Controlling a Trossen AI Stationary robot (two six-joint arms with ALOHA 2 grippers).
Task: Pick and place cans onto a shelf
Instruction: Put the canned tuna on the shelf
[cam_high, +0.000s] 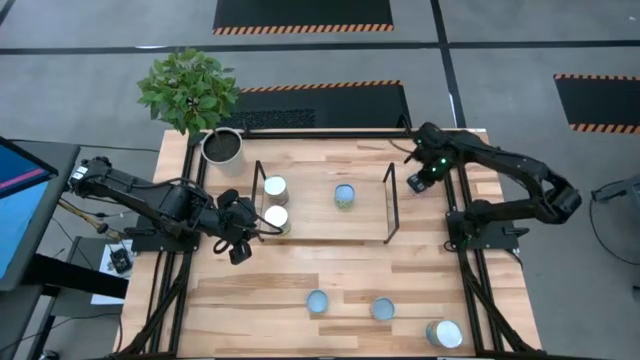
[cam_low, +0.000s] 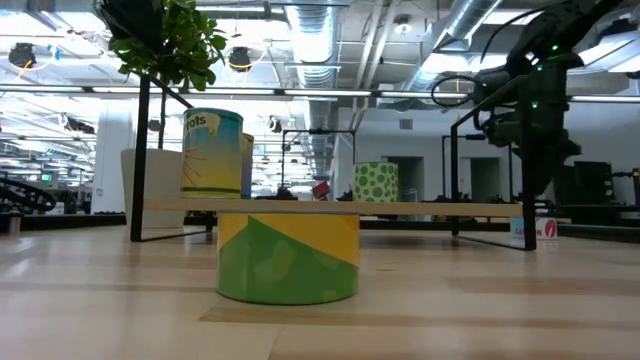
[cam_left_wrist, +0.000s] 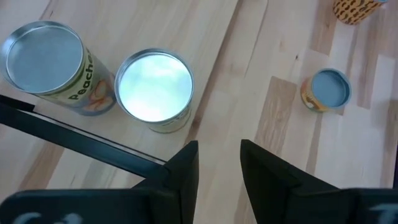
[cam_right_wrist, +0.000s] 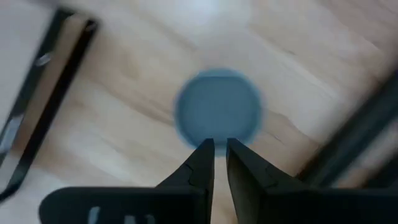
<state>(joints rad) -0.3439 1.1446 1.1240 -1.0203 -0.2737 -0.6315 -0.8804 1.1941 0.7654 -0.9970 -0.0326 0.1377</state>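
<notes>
The light-wood shelf (cam_high: 325, 228) with black wire ends stands mid-table. Two silver-topped cans (cam_high: 275, 188) (cam_high: 276, 218) stand at its left end and a blue-topped can (cam_high: 344, 195) near its middle. Three more cans (cam_high: 317, 301) (cam_high: 382, 308) (cam_high: 443, 333) stand on the table near its front edge. My left gripper (cam_left_wrist: 219, 163) is open and empty just outside the shelf's left end (cam_high: 255, 229), facing the two silver-topped cans (cam_left_wrist: 154, 84). My right gripper (cam_right_wrist: 220, 152) is slightly open and empty beside the shelf's right end (cam_high: 412, 158), with another blue-topped can (cam_right_wrist: 217, 109) on the table ahead of it.
A white plant pot (cam_high: 222, 146) with a leafy plant stands at the table's far left corner. The shelf's black wire uprights (cam_high: 258, 190) (cam_high: 390, 200) stand close to both grippers. In the low view a green-and-yellow can (cam_low: 288, 258) stands in front of the shelf (cam_low: 330, 208).
</notes>
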